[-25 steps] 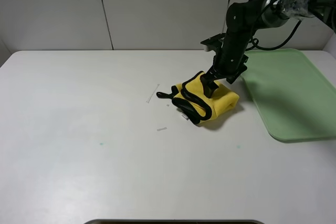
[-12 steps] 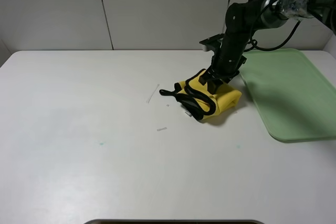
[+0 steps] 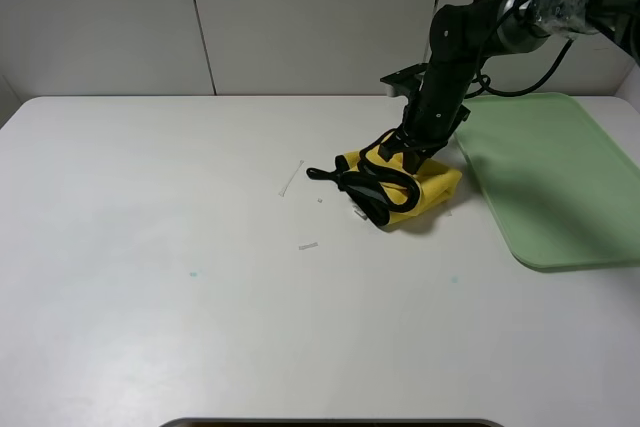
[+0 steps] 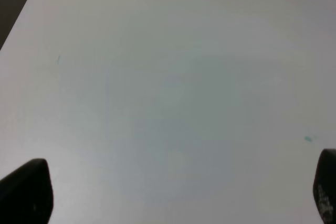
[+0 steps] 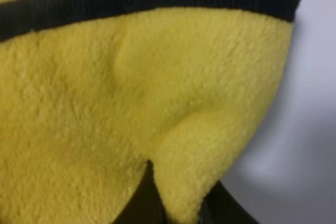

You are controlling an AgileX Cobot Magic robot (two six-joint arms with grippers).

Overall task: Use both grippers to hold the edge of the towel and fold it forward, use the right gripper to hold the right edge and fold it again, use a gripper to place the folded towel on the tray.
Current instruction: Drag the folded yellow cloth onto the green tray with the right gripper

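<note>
Microfibre like this is light, limp and thick once bunched, so the towel (image 3: 400, 185) should be judged as something that sags and unrolls, not something that keeps its fold by itself. It lies on the white table (image 3: 180, 277) as a folded yellow bundle, just beside the left edge of the green tray (image 3: 560, 187) but not on it, with its black trim (image 3: 375, 192) looping loosely along the left side.

The right gripper (image 3: 408, 152) is pressed down into the top of the bundle. Its wrist view is filled with yellow pile (image 5: 131, 103) puckered into a crease between the 2 dark fingers (image 5: 142, 203), so it has closed on the cloth.

The left gripper (image 4: 168, 192) hangs over bare table, its 2 fingertips (image 4: 26, 192) spread wide with nothing between them.

A pinch through all layers near the folded middle looks safest. Gripping only the top layer or the trim would probably let the lower layers drop open on the way to the tray. The fabric is not fragile or slippery.
</note>
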